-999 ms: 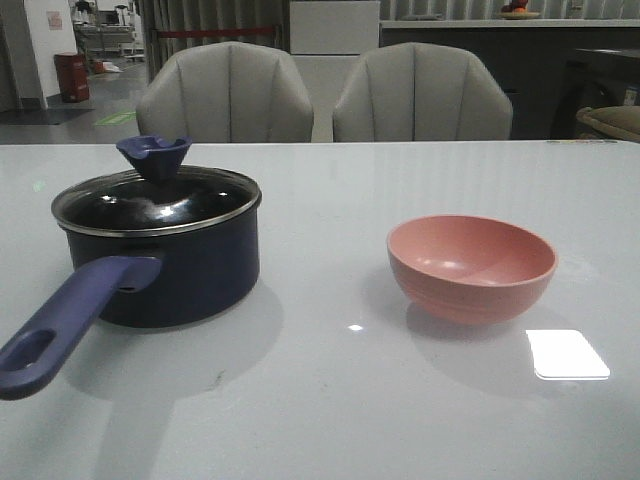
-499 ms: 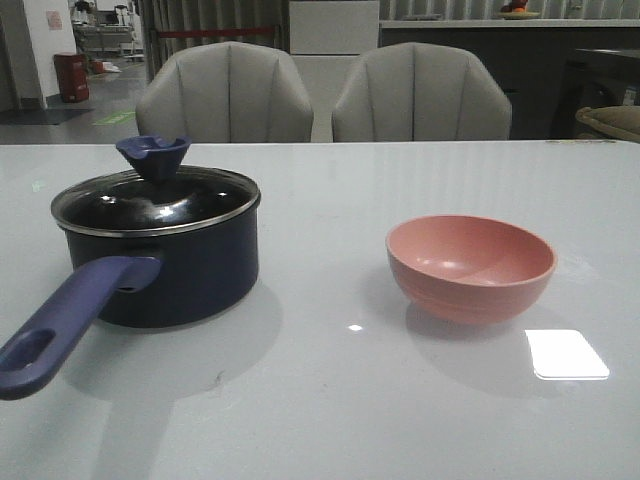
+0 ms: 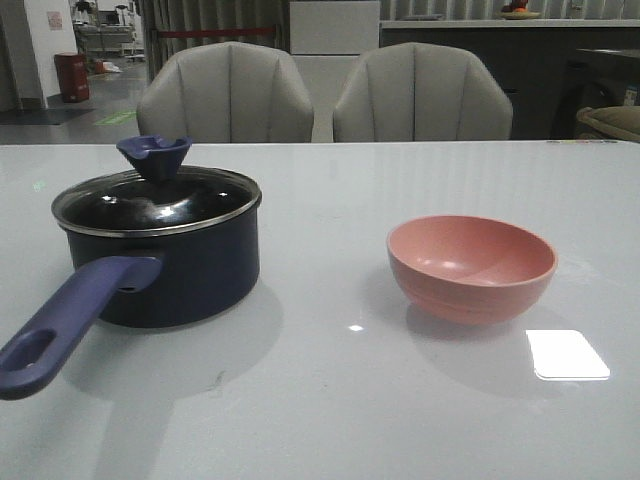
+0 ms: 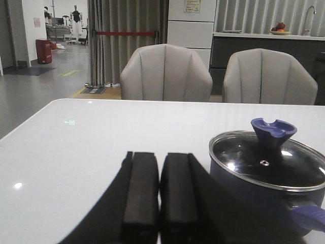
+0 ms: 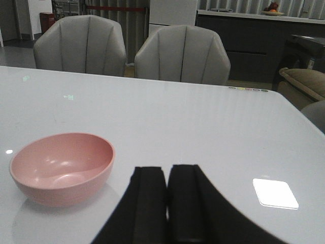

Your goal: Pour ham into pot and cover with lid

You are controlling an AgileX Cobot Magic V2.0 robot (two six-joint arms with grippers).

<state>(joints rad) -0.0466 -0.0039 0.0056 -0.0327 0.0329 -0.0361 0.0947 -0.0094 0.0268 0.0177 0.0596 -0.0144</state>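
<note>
You see a glossy pale counter (image 3: 330, 400), smooth and reflective. On its left stands the dark navy round pot (image 3: 175, 270), its long purplish-blue handle ending in a hole; the domed glass lid (image 3: 155, 200), metal-rimmed with a flared blue knob, sits on it. Well apart to the right rests the smooth salmon-pink bowl (image 3: 471, 268), nothing visible inside. Your left tool (image 4: 160, 195) and right tool (image 5: 167, 203), matte black, are each pressed together, holding nothing.

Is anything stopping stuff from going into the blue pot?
Yes. The glass lid already sits on the pot, closing its top. The pink bowl stands apart to its right, with only bare table between them.
</note>
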